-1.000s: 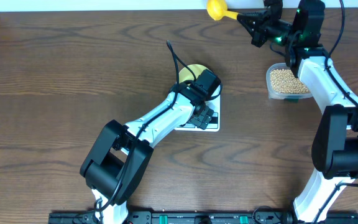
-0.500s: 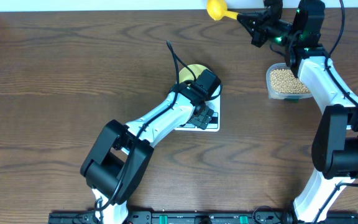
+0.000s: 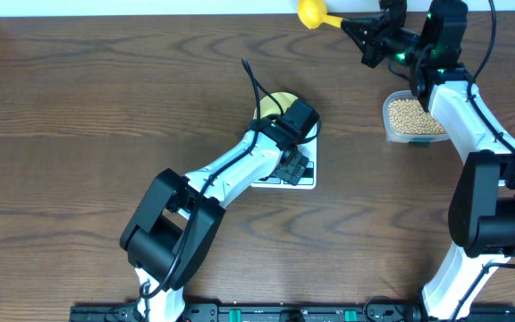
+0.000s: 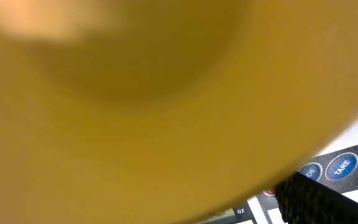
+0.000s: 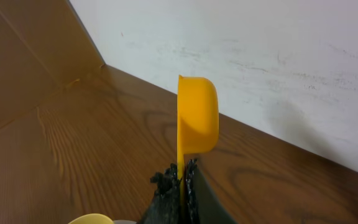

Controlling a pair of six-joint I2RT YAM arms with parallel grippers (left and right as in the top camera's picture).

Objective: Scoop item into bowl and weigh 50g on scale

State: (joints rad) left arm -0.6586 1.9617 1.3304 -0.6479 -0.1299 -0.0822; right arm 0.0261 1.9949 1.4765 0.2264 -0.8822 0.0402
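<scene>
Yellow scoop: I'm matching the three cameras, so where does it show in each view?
Overhead: yellow scoop at the top edge, right of centre.
Left wrist: not in it; that yellow is the bowl.
Right wrist: yellow scoop at centre, edge-on, clamped in the shut jaws.
Shared landmark: white wall behind it, in overhead and right wrist.

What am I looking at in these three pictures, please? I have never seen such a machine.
These are two robot arms at a wooden table, each ending in a two-finger gripper. One picture looks down from above; the other two come from small cameras on the wrists. On the table stand a white scale with a pale yellow bowl on it, and a clear tub of beans. The right gripper is shut on the handle of a yellow scoop, near the back wall. The left gripper is wide open at the bowl, which fills its blurred picture; whether it touches the bowl I cannot tell.
</scene>
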